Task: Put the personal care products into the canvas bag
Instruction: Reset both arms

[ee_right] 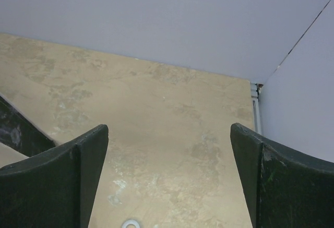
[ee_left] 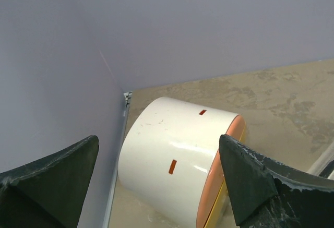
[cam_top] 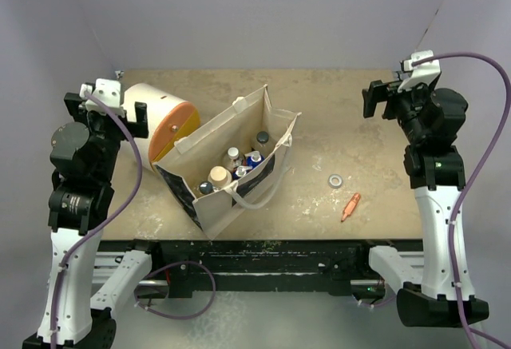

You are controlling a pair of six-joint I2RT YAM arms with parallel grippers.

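The cream canvas bag [cam_top: 239, 129] stands open in the middle of the table, printed panels on its near side. Inside it stand several personal care products: a bottle with a tan cap [cam_top: 219, 176], a blue-topped one [cam_top: 254, 158], a dark-capped one [cam_top: 262, 138] and a pale one [cam_top: 231, 156]. My left gripper [cam_top: 108, 112] hangs open at the far left, away from the bag, and faces a big white drum [ee_left: 172, 155]; nothing lies between its fingers [ee_left: 62, 170]. My right gripper [cam_top: 383, 97] is open and empty above the far right of the table, its fingers [ee_right: 68, 170] framing bare tabletop.
The white drum with an orange end [cam_top: 160, 121] lies on its side just left of the bag. A small metal ring [cam_top: 336, 181] and an orange pen-like item [cam_top: 350, 206] lie right of the bag. Purple-grey walls enclose the table on three sides.
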